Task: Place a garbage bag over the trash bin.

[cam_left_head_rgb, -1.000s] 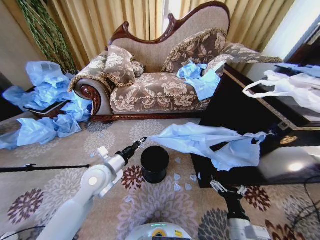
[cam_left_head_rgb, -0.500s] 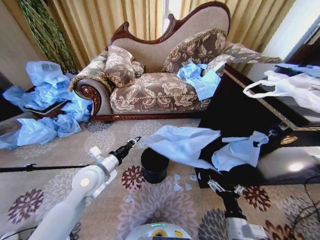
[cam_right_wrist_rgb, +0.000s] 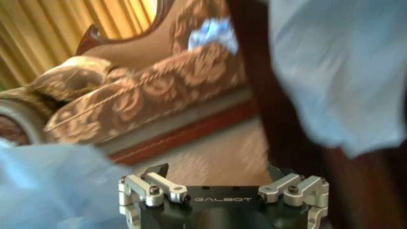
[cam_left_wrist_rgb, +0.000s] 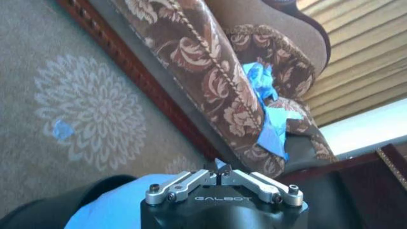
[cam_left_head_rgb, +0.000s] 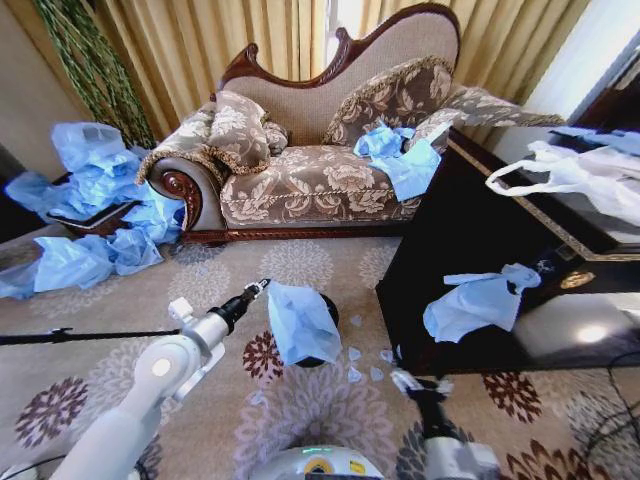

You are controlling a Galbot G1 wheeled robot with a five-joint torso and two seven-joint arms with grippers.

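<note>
The right gripper, low before the dark table, spreads its fingers wide and empty, while the left gripper pinches, apparently, the garbage bag, draped just beyond its closed fingertips over the trash bin, sofa behind.

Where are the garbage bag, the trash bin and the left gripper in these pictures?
garbage bag [cam_left_head_rgb: 302,325]: head view, middle of the blue sheet hanging over the bin.
trash bin [cam_left_head_rgb: 330,303]: head view, black rim edge beside the bag.
left gripper [cam_left_head_rgb: 262,284]: head view, fingers' tip, pinching the bag's top edge.
</note>
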